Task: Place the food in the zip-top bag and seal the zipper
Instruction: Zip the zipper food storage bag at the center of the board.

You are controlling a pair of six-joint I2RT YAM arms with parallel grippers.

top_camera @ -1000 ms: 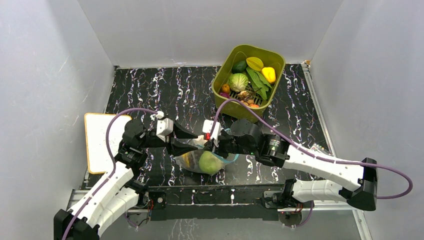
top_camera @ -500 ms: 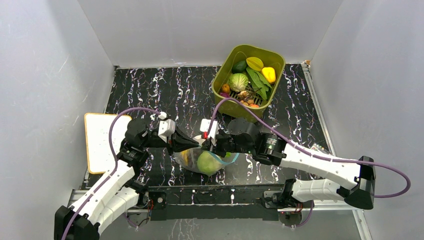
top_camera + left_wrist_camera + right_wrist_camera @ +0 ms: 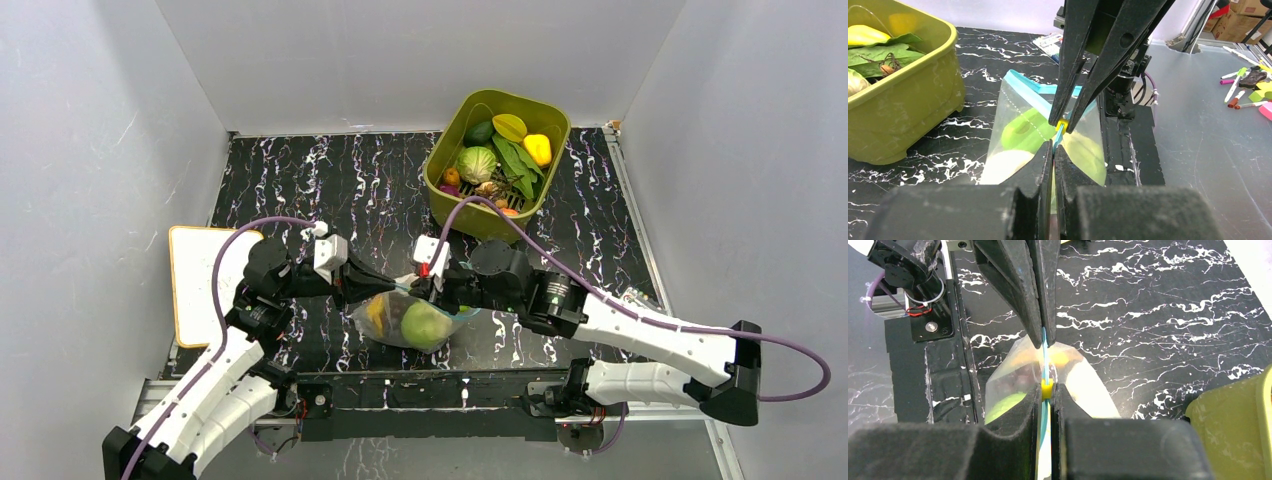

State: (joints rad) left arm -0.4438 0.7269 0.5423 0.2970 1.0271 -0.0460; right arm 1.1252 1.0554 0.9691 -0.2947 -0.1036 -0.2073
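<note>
- Top view: the left gripper (image 3: 396, 287) and the right gripper (image 3: 430, 291) meet almost tip to tip. The zip-top bag (image 3: 412, 322) hangs directly beneath them over the tabletop (image 3: 330, 190). Green and yellow food (image 3: 426, 325) shows through its plastic. More toy produce lies in the olive tub (image 3: 497, 160), well beyond the right gripper.
- Left wrist view: the left gripper (image 3: 1053, 150) is clenched on the zipper (image 3: 1030, 96), and the blue strip runs away from its tips. Straight ahead and very close, the right gripper (image 3: 1062, 121) pinches the same strip at its yellow slider (image 3: 1062, 124). The bag bulges out below and to either side of both sets of tips.
- Right wrist view: the right gripper (image 3: 1047, 388) is clamped around the slider. The left gripper (image 3: 1040, 342) is just in front of it, nipping the zipper (image 3: 1044, 356) edge-on. The bag's clear film spreads out under both.
- Handling, as a judgement: the film looks thin, crinkly and slick, so a grip on it would likely slip or stretch it. The stiffer blue strip is the better place to take hold. One gripper can anchor the strip while the other draws the slider along it. The load looks light, and the round pieces could roll and push up under the track, so the strip should be kept taut.
</note>
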